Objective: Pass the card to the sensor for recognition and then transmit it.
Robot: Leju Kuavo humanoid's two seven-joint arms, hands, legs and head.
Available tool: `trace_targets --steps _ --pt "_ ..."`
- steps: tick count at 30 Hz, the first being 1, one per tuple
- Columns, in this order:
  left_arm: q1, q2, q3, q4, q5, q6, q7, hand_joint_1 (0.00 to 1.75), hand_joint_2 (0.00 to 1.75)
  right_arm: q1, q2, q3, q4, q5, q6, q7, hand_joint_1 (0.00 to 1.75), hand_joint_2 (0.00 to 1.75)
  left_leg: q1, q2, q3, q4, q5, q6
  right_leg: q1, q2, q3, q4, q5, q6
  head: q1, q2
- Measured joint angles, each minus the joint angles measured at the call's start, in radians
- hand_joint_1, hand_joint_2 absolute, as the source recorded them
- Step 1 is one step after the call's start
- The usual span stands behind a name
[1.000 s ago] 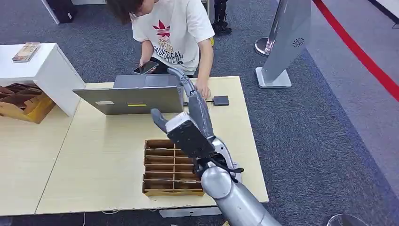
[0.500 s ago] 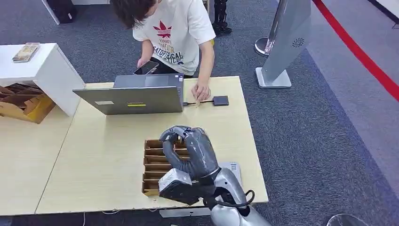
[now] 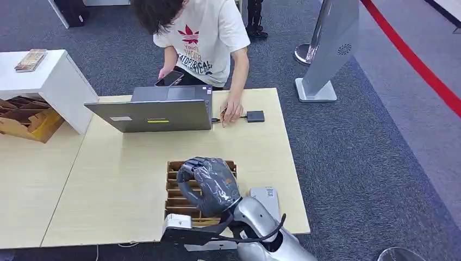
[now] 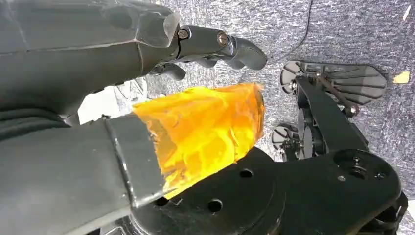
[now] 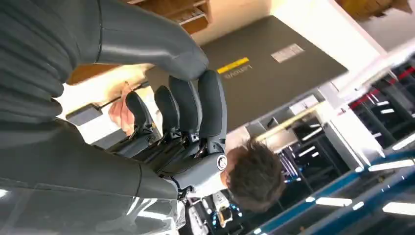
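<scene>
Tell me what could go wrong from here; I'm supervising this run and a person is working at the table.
1. The right robot hand, fingers curled, hovers over the brown slotted cardboard organiser; coming down, it could catch a divider or shove the box.
2. The white card reader lies beside the silver forearm near the table edge; a swing could knock it off.
3. The person's hand rests by the small black adapter; a forward reach might meet it.
</scene>
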Motion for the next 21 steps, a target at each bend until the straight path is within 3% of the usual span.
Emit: trace_targets --steps 4,6,10,13,15,21 --pt "0.000 0.000 0.000 0.000 0.000 -0.001 0.001 0.00 0.00 -0.023 0.000 0.008 0.047 0.014 0.011 0.020 1.22 1.75 0.000 0.000 0.000 0.000 0.000 0.000 0.000 0.000 0.000 0.000 0.000 0.000 0.000 0.000" --pt "-0.001 0.000 -0.001 0.000 0.000 -0.001 0.002 0.00 0.00 -0.031 0.000 0.010 0.069 0.022 0.015 0.031 1.01 1.75 0.000 0.000 0.000 0.000 0.000 0.000 0.000 0.000 0.000 0.000 0.000 0.000 0.000 0.000" --pt "-0.002 0.000 -0.001 0.000 0.000 -0.002 0.003 0.00 0.00 -0.047 0.000 0.017 0.114 0.035 0.021 0.045 0.96 1.75 0.000 0.000 0.000 0.000 0.000 0.000 0.000 0.000 0.000 0.000 0.000 0.000 0.000 0.000" --pt "-0.002 0.000 -0.002 0.000 0.000 -0.002 0.005 0.00 0.00 -0.058 0.003 0.021 0.141 0.046 0.025 0.055 1.01 1.75 0.000 0.000 0.000 0.000 0.000 0.000 0.000 0.000 0.000 0.000 0.000 0.000 0.000 0.000" --pt "-0.002 0.000 -0.002 0.000 0.000 -0.002 0.007 0.00 0.00 -0.063 0.004 0.021 0.152 0.051 0.026 0.056 1.22 1.75 0.000 0.000 0.000 0.000 0.000 0.000 0.000 0.000 0.000 0.000 0.000 0.000 0.000 0.000" --pt "-0.010 0.000 -0.003 0.000 -0.001 0.000 0.017 0.00 0.00 -0.089 0.018 0.022 0.218 0.066 0.021 0.068 1.24 1.75 0.000 0.000 0.000 0.000 0.000 0.000 0.000 0.000 0.000 0.000 0.000 0.000 0.000 0.000"
